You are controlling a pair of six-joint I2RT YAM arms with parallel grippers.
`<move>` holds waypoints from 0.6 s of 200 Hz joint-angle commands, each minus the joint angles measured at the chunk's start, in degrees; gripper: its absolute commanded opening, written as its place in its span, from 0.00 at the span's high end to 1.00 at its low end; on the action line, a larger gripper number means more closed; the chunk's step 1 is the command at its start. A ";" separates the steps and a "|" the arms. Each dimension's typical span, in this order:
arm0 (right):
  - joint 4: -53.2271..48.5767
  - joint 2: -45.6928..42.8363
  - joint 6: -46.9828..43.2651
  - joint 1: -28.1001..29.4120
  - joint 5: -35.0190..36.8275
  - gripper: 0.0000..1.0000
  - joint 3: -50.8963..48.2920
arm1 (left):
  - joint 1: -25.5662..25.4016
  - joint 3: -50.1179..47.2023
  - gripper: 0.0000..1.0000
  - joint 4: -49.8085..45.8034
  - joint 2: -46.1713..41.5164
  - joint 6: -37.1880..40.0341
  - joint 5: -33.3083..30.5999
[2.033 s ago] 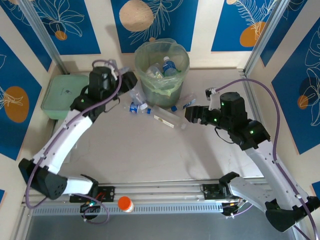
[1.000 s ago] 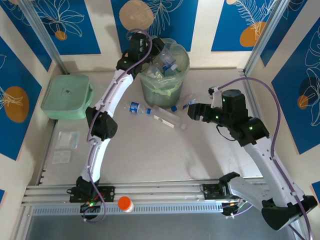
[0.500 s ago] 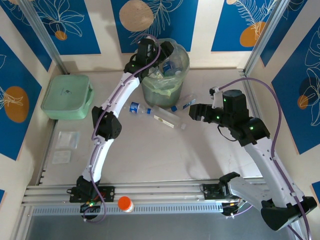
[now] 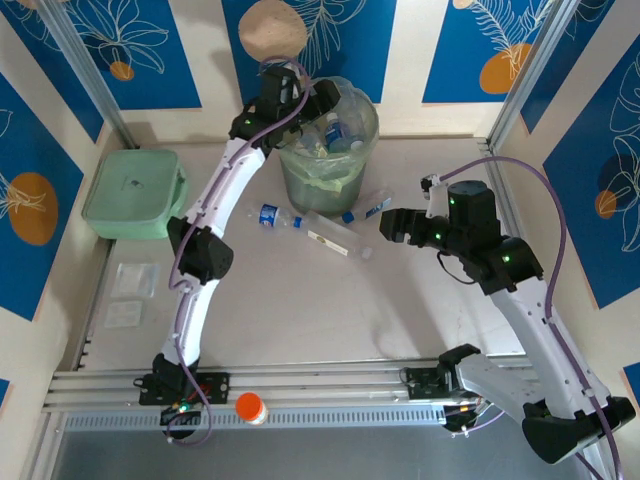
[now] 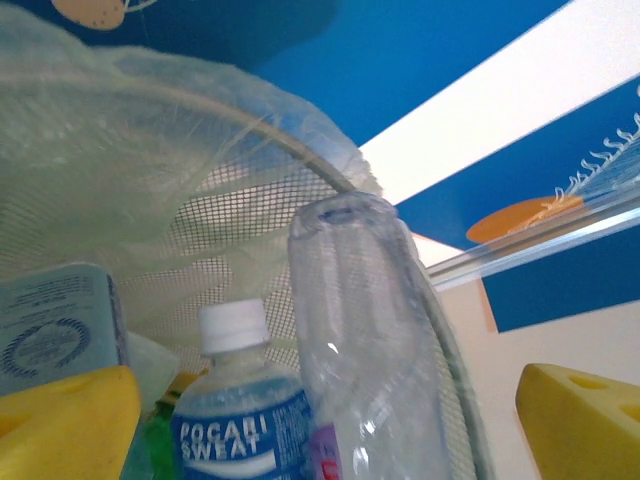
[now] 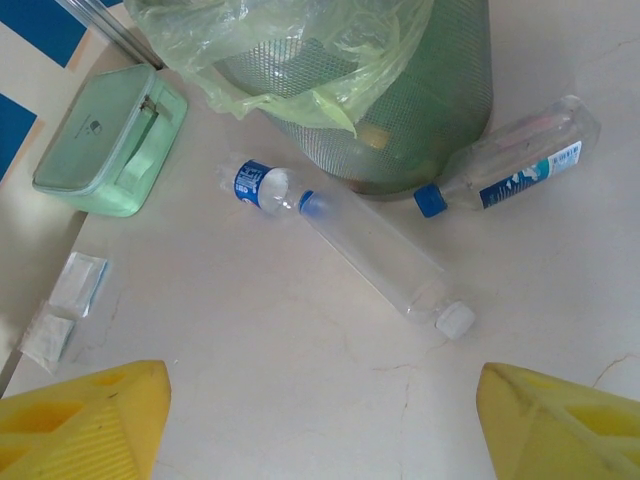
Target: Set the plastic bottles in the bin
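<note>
The bin [image 4: 325,150], grey-green mesh with a pale green bag, stands at the back of the table with several plastic bottles inside. My left gripper [image 4: 322,100] hangs open over its left rim. In the left wrist view its yellow fingers [image 5: 62,425] stand wide apart; a clear bottle [image 5: 365,340] and a Pocari Sweat bottle [image 5: 235,425] stand inside the bin [image 5: 200,230], touching neither finger. Three bottles lie in front of the bin: a crushed blue-labelled one [image 6: 258,185], a long clear white-capped one [image 6: 372,252], and a blue-capped one [image 6: 510,165]. My right gripper [image 6: 320,420] hovers open above bare table.
A flat mint-green lidded box [image 4: 132,193] sits at the left, with small clear packets [image 4: 130,295] in front of it. An orange-capped jar [image 4: 250,407] stands on the rail at the near edge. Patterned walls close the back and sides.
My left gripper has opened over the bin and let go of the clear bottle, which now stands inside. The left arm has moved right and toward the back. The right arm has stayed still.
</note>
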 commanded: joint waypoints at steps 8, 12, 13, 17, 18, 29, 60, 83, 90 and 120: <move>-2.07 -1.46 -0.46 -0.23 -0.33 0.20 2.32 | 0.82 -1.96 0.02 -6.84 -9.38 6.16 -2.40; -2.23 -1.45 -0.47 -0.23 -0.35 0.20 2.32 | 0.90 -2.88 0.01 -7.26 -10.46 6.75 -2.81; -2.23 -1.43 -0.47 -0.23 -0.35 0.20 2.32 | 0.91 -3.21 0.01 -7.32 -10.80 6.86 -2.92; -2.41 -1.54 -0.55 -0.19 -0.35 0.20 2.37 | 1.00 -4.45 0.01 -7.69 -12.06 7.58 -3.41; -2.45 -1.48 -0.56 -0.21 -0.35 0.20 2.34 | 1.01 -4.74 0.01 -7.75 -12.40 7.67 -3.58; -2.67 -1.50 -0.56 -0.23 -0.35 0.20 2.41 | 1.18 -8.01 0.01 -8.44 -15.73 9.50 -4.96; -2.16 -0.57 -0.05 -0.23 -1.44 0.20 1.99 | 1.26 -19.57 0.00 -8.65 -26.93 12.96 -7.46; -0.66 1.29 0.12 -0.22 -1.82 0.20 0.80 | 1.20 -32.38 0.01 -7.57 -36.97 13.19 -9.17; 0.01 2.12 0.35 -0.21 -2.10 0.20 0.36 | 1.14 -37.11 0.01 -6.84 -40.45 12.85 -9.65; 2.79 8.79 1.48 -0.31 -3.37 0.20 0.07 | 1.28 -56.09 0.01 -4.03 -54.94 10.41 -9.79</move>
